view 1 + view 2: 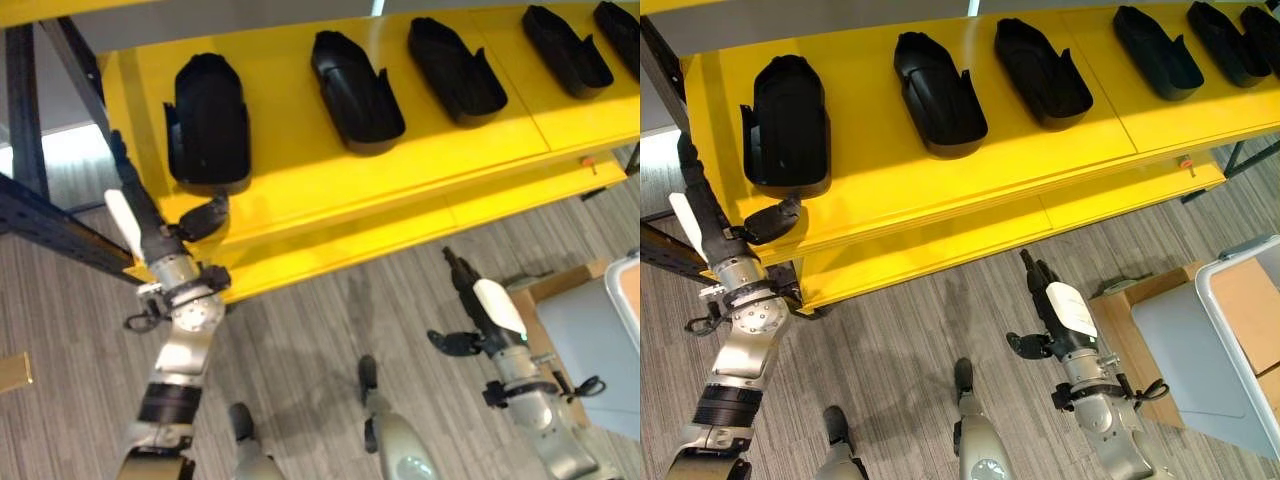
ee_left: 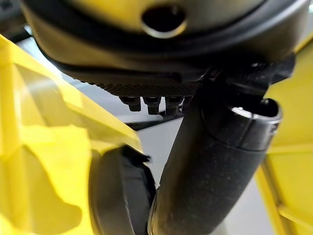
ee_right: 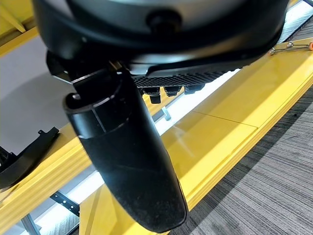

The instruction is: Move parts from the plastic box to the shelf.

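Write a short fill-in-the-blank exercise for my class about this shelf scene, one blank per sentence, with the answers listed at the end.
1. The black parts lie in a row on a shelf whose colour is ____.
2. The left hand is at the front edge of the shelf, just below the ____most part in the row.
3. The right hand hangs over the striped grey ____, apart from the shelf.
4. Both hands hold ____.

Missing words: yellow; left; floor; nothing
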`<state>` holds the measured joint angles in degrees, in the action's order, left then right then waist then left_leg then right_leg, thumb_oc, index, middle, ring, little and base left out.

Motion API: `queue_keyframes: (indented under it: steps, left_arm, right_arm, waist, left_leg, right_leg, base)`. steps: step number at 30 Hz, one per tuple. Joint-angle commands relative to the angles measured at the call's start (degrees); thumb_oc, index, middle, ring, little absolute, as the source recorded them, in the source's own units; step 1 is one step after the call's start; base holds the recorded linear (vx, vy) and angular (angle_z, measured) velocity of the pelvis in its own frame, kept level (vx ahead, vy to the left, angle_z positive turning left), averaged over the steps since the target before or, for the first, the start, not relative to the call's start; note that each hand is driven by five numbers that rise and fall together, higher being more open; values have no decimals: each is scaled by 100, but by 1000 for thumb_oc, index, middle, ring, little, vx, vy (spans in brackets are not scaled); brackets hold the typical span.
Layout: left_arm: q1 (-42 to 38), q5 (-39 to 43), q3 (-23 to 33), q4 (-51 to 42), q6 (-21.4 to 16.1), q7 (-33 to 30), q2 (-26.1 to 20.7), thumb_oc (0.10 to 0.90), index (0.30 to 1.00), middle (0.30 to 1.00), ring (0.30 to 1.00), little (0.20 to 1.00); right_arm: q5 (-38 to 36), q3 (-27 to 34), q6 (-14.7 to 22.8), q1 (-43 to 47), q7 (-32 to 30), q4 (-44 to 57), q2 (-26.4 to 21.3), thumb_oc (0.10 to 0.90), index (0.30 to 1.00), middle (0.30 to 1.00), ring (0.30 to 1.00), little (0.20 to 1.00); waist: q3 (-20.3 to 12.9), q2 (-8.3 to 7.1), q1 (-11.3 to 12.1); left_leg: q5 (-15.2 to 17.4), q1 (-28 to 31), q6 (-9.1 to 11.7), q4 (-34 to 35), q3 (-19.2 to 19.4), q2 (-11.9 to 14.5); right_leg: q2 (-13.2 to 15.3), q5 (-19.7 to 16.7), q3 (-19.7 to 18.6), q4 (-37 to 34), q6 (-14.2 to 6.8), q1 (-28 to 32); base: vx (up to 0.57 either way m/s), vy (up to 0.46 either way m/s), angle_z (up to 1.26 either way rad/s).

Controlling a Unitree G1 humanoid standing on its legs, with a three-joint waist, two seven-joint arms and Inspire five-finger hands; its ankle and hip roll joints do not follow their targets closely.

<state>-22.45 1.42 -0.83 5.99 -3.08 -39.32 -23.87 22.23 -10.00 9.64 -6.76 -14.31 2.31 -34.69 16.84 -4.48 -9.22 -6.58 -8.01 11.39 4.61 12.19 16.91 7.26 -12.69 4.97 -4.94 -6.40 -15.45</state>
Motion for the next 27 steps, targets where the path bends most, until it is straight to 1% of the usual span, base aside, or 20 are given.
queue_keyframes:
  steps: [1, 6, 10, 21, 27]
  left_arm:
    - [-888, -655, -109, -386, -731, 66, -596, 900, 1000, 1000, 1000, 1000]
    - [-876, -844, -198, -588, -725, 162, -637, 900, 1000, 1000, 1000, 1000]
    - [-863, -841, -243, -543, -720, 170, -610, 900, 1000, 1000, 1000, 1000]
    - [-742, -521, -162, -191, -679, 77, -447, 900, 1000, 1000, 1000, 1000]
    - [-659, -351, -37, 49, -658, -46, -347, 900, 1000, 1000, 1000, 1000]
  right_arm:
    - [-319, 414, 314, 292, -283, 593, -224, 900, 1000, 1000, 1000, 1000]
    - [-313, 467, 321, 241, -299, 587, -224, 900, 1000, 1000, 1000, 1000]
    - [-305, 479, 325, 231, -318, 581, -216, 900, 1000, 1000, 1000, 1000]
    - [-289, 505, 279, 197, -388, 528, -173, 900, 1000, 1000, 1000, 1000]
    - [-258, 472, 266, 227, -422, 491, -167, 900, 1000, 1000, 1000, 1000]
  waist:
    - [-205, 64, -50]
    - [-191, 86, -46]
    - [-185, 90, -51]
    - [-160, 64, -64]
    - [-148, 20, -60]
  left_leg:
    - [173, 438, -508, 39, 3, -409]
    - [173, 442, -512, 39, -3, -413]
    - [169, 436, -514, 39, -1, -419]
    - [152, 420, -528, 39, -37, -423]
    - [141, 392, -528, 39, -34, -424]
  right_leg:
    - [-386, 1051, 114, 908, 118, -50]
    - [-375, 1053, 120, 901, 116, -44]
    - [-374, 1050, 117, 908, 117, -61]
    - [-379, 1056, 118, 939, 132, -98]
    - [-387, 1054, 108, 961, 132, -131]
  base:
    - [0, 0, 0]
    - [0, 0, 0]
    - [0, 0, 0]
    - [0, 0, 0]
    - [0, 0, 0]
